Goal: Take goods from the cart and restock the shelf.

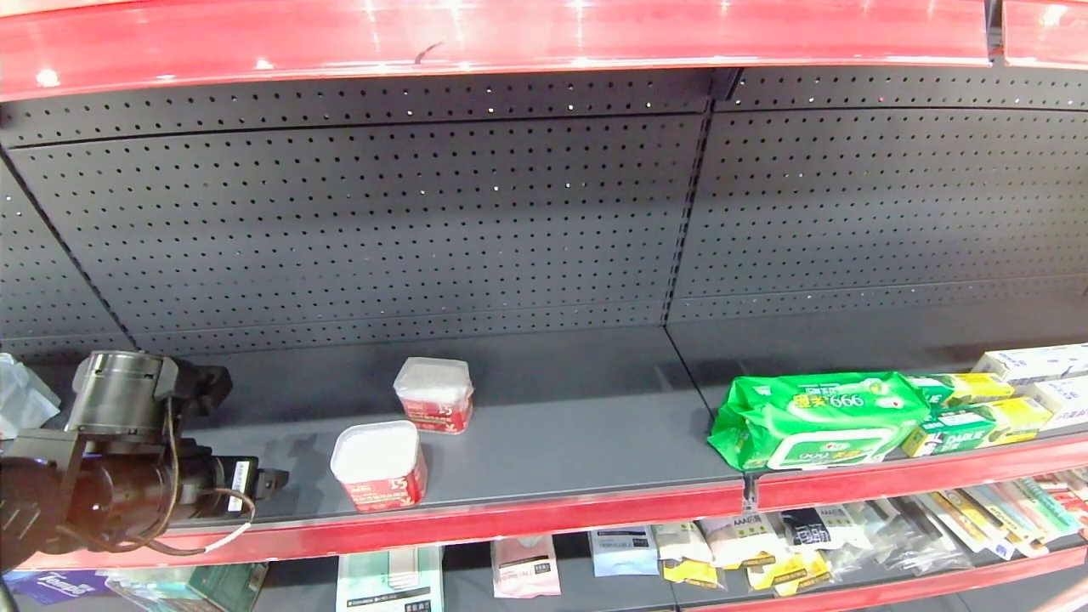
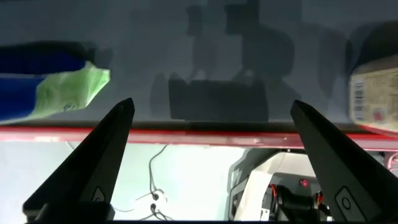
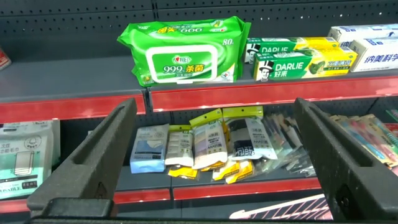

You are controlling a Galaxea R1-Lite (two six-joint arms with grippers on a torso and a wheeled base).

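Note:
Two red tubs with white lids stand on the grey shelf (image 1: 578, 425): one (image 1: 380, 465) near the front edge, the other (image 1: 434, 394) just behind it. My left arm (image 1: 127, 459) hangs at the shelf's front left, beside the nearer tub. Its gripper (image 2: 212, 106) is open and holds nothing, level with the red shelf lip (image 2: 199, 135). A pale container with a barcode (image 2: 373, 93) sits off to one side of it. My right gripper (image 3: 216, 106) is open and holds nothing, facing the green wipes pack (image 3: 183, 53) from a distance.
The green wipes pack (image 1: 816, 418) and toothpaste boxes (image 1: 969, 416) fill the shelf's right section. Small hanging packets (image 1: 722, 544) line the shelf below. A red shelf (image 1: 510, 34) overhangs above. Bare shelf lies between the tubs and the wipes.

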